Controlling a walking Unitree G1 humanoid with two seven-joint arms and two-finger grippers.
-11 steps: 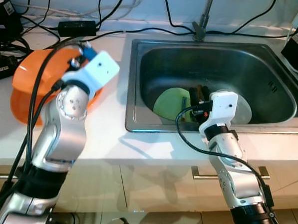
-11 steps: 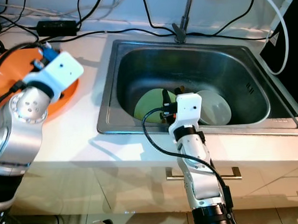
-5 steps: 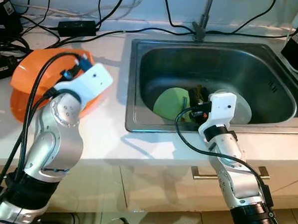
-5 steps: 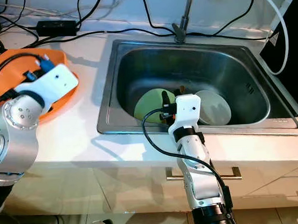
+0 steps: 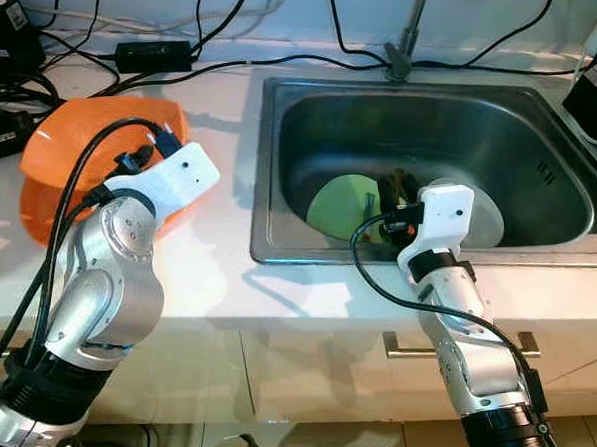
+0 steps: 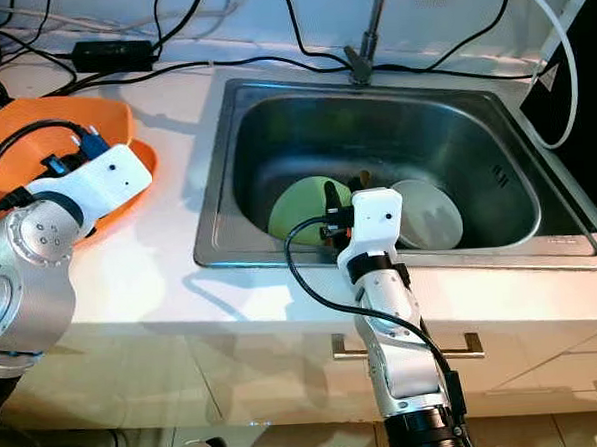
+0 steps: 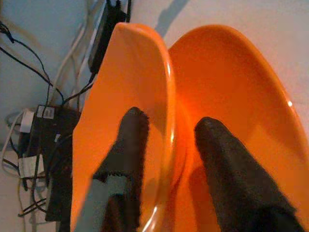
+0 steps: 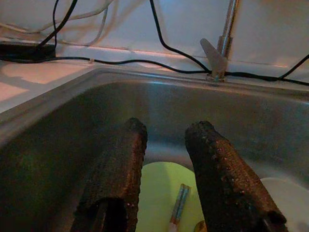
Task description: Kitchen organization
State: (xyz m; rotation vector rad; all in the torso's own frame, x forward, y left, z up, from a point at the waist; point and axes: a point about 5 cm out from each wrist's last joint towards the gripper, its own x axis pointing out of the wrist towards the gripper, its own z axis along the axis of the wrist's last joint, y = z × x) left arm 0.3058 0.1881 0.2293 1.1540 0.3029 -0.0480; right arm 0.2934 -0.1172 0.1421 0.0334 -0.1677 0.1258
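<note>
Scene: a white worktop [image 5: 221,278] with a stainless steel sink [image 5: 430,156] set into it; black cables trail along the back wall.
Left claw [image 7: 166,145]: its two black fingers straddle the upright rim of a glossy orange plastic bowl [image 5: 60,161], one finger on each side. There is a gap on at least one side, so whether the rim is truly pinched cannot be told.
Orange bowl: at the far left of the worktop, well apart from the sink. The wrist view shows two nested orange curves, possibly two stacked bowls.
Right claw [image 8: 164,159]: fingers spread apart and empty, hovering inside the sink above a round pale green plate [image 6: 303,211].
Sink contents: the green plate lies on the sink floor with a small utensil on it; a round white plate [image 6: 428,215] lies just beside it.
Risk, as a judgement: with only a thin rim between the fingers, the smooth bowl may slip or tip when lifted. If two bowls are nested, one could drop away.
</note>
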